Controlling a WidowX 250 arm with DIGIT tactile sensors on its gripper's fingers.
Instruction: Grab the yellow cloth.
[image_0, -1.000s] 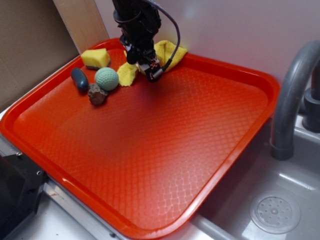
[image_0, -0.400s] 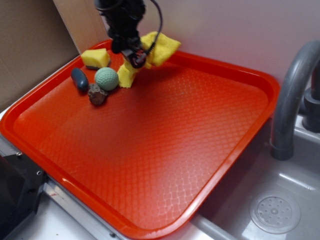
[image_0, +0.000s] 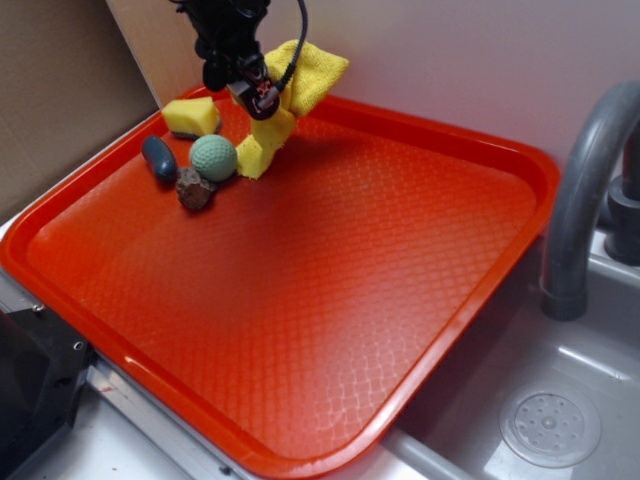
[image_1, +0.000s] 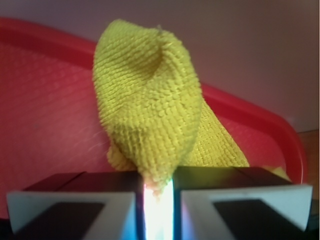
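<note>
The yellow cloth (image_0: 300, 82) hangs lifted over the back left of the red tray (image_0: 330, 300), one end raised against the white wall and its lower tail still reaching down beside the green ball (image_0: 213, 157). My gripper (image_0: 255, 97) is shut on a fold of it. In the wrist view the yellow cloth (image_1: 150, 105) bulges up from the narrow gap between my two fingers (image_1: 75, 205), pinched at my gripper (image_1: 157, 187), with the tray rim behind it.
A yellow sponge block (image_0: 192, 116), a dark blue oval object (image_0: 159, 158) and a brown stone (image_0: 194, 188) lie by the ball at the tray's back left. A grey faucet (image_0: 585, 200) and the sink with its drain (image_0: 550, 425) are to the right.
My gripper has risen and moved left toward the back wall, carrying the cloth up with it; most of the cloth has left the tray floor.
</note>
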